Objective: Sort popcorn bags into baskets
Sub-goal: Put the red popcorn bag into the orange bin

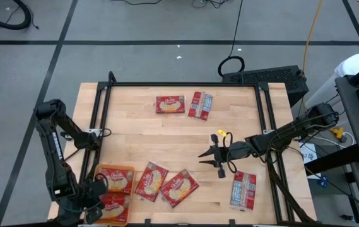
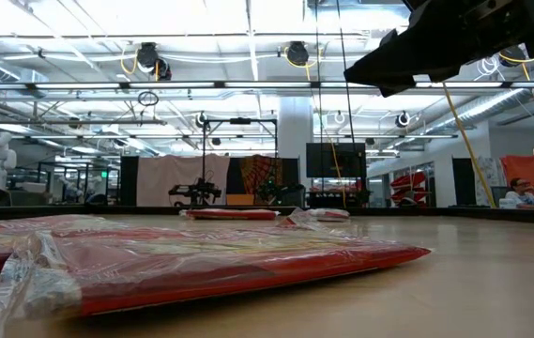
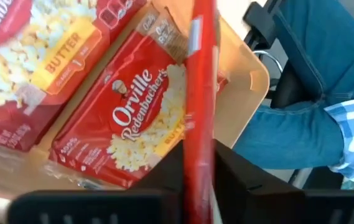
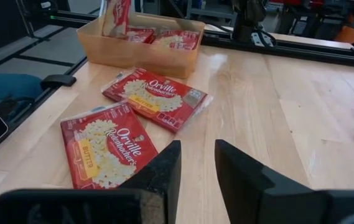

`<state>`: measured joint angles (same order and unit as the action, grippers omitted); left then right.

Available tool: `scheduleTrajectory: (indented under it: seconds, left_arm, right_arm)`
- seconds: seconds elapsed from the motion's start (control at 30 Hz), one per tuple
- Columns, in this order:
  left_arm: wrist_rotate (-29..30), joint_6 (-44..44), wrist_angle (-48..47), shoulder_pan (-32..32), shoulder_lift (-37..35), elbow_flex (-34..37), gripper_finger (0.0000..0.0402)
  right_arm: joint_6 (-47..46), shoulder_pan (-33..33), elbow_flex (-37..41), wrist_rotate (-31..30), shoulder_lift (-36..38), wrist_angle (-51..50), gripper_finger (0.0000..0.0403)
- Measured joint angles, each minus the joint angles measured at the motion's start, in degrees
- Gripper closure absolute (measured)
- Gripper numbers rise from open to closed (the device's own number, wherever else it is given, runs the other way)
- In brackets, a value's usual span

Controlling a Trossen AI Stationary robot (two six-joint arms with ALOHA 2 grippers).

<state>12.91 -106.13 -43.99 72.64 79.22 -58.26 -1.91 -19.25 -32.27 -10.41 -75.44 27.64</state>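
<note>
In left gripper (image 3: 198, 180): bag (image 3: 200, 93) (upright)

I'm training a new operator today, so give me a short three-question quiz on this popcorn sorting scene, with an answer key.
1. True or false: the right gripper holds a popcorn bag.
2. How many bags lie loose on the table, outside the orange basket?
3. The bag between the left gripper's fingers is: A lying flat, B edge-on, C crumpled.
Key: 1 false, its fingers are open and empty; 2 five; 3 B.
</note>
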Motion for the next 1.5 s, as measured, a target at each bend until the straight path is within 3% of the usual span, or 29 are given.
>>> scheduleTrajectory:
  seconds: [0.4,0.67,0.83,1.1,1.33,1.5]
  left_arm:
    - [-2.01,-0.02,-4.02,0.04,2.65,0.00,0.0196]
    - [-2.39,3.01,-6.42,-0.04,2.90,0.00,0.0166]
    - [-2.43,4.53,-8.20,-0.89,2.87,0.00,0.0191]
    - [-2.07,7.23,-8.55,-1.44,2.87,0.00,0.0291]
    - [8.27,14.89,-9.47,-7.13,2.87,0.00,0.0358]
    - [16.87,27.52,-9.28,-14.27,2.87,0.00,0.0381]
  right_arm:
    - [0.50,0.00,0.00,0.00,0.00,0.00,0.0310]
    - [0.66,0.00,0.00,0.00,0.00,-0.01,0.0310]
    - [0.66,0.02,0.00,-0.02,0.00,0.00,0.0310]
    - [0.66,0.02,0.00,-0.02,0.00,0.00,0.0310]
    - [-3.95,-0.48,0.00,-0.02,0.15,-1.88,0.0310]
    - [-12.91,-3.10,-3.71,0.04,0.75,-15.96,0.0309]
